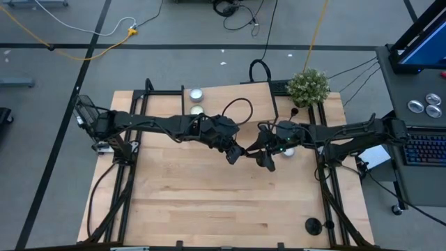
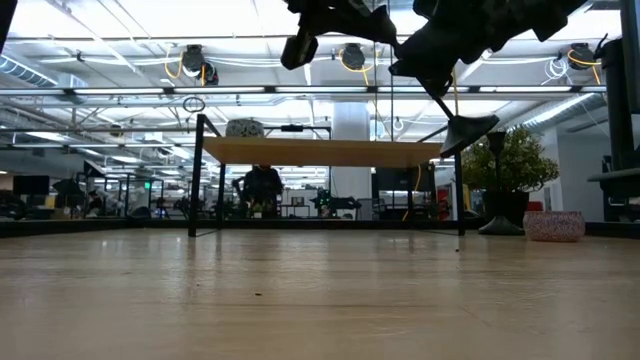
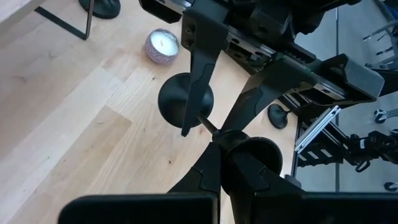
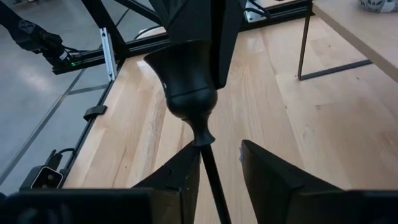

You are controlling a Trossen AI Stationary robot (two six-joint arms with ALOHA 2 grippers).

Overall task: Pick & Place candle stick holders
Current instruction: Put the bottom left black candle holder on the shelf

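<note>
A matte-black candle stick holder is in the air over the middle of the table, tilted, with its disc base lowest. My left gripper is shut on its cup end. My right gripper faces it from the table's right, open. Its two fingers stand on either side of the thin stem. Whether one finger touches the stem I cannot tell. Another holder stands on its base at the table's near right corner. A third stands by the plant. My left gripper pinches the holder's cup end between its two fingers. It comes at the holder from the table's left, along the holder's length. The holder is lifted clear of the table, with its stem and disc base pointing away toward my right gripper.
A raised wooden shelf on black legs runs along the far side, with two tealights on it. A potted plant stands at the far right. A candle in a pale cup sits on the table near my right gripper.
</note>
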